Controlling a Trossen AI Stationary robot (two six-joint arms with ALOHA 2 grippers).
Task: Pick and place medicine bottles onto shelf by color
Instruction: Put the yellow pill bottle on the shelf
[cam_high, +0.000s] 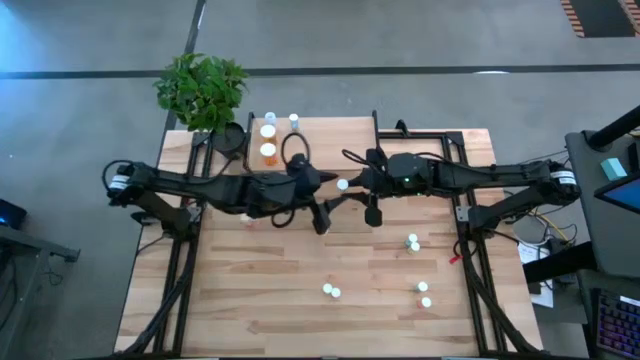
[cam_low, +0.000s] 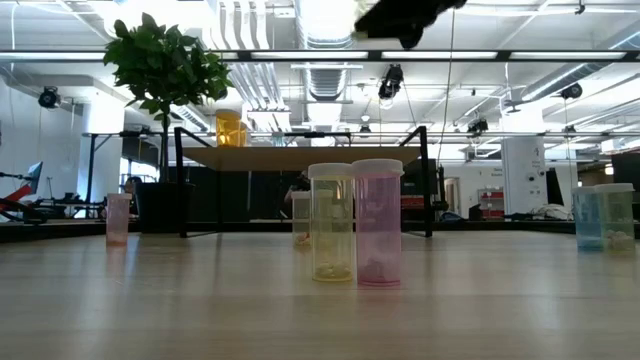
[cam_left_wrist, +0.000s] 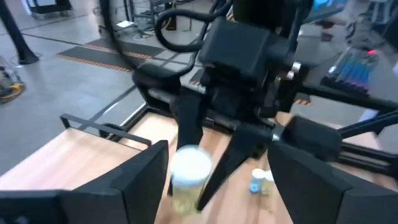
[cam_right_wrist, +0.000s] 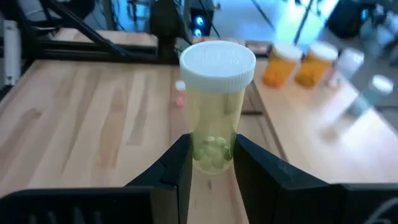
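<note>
Yellow-green bottle stands upright between the right gripper's fingers, clamped low on its body, cap above them. Left gripper faces it close by, fingers spread apart, holding nothing.

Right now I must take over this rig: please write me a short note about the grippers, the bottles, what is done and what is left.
Right gripper: shut on the yellow-green bottle, held upright above mid-table.
Left gripper: open, facing that bottle closely, not gripping it.
Shelf: two orange bottles and a few small ones already on it.
On the table: three pairs of bottles toward the near and right side, among them a pink bottle beside a yellow-green one; one more small bottle under the left arm and another under its gripper.
Left: place the held bottle, then sort the rest by color.
</note>
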